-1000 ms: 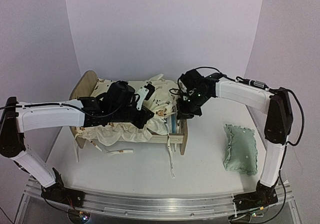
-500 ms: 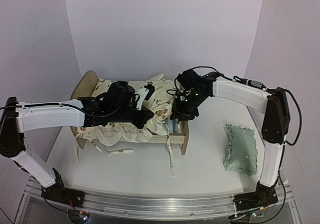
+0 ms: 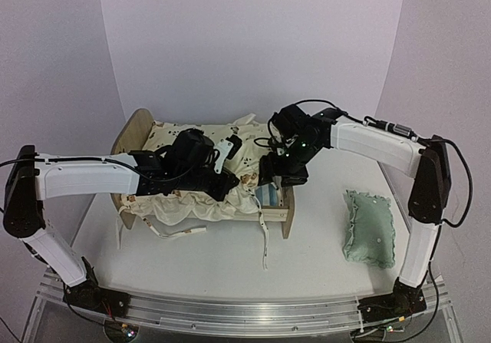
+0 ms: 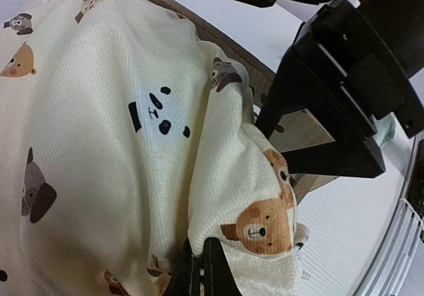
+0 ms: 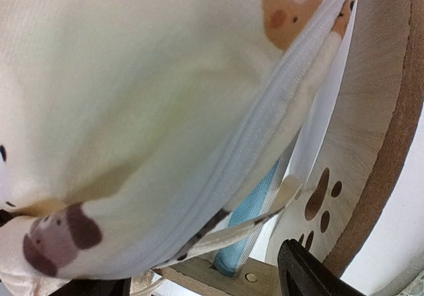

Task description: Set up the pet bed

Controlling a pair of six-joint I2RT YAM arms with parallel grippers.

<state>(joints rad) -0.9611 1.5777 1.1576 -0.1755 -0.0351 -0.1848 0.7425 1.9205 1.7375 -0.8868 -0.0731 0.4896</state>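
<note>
My left hand [image 4: 197,264] is pressed together on a fold of the cream bear-print cushion [image 4: 99,110], low down by the bed's paw-print end board [image 5: 361,130]. I judge the pinch is there so the cloth can be drawn flat along the frame instead of bunching. The pet bed [image 3: 134,126] itself stands on the table [image 3: 230,266] under both my arms, with its long side toward me.

My right hand [image 3: 278,176] hangs right over that same end board, fingers [image 5: 311,273] spread wide and gripping nothing. The cushion's zipped edge sags between them. It looks poised to tuck that corner down inside the board.

What's in the way: the cushion is heaped, not seated. Its near corner stops short of the end board, and only a sliver of the blue striped base [image 5: 248,220] shows beneath it. My own left arm lies across the middle of the bed, so I can't tell how the cushion sits there.

The ties [image 3: 265,239] dangle over the bed's near rail onto the table — they could snag as the cloth moves. The mint green pillow [image 3: 370,228] lies flat on the table well apart from the bed, off its paw-print end, out of the way for now.
</note>
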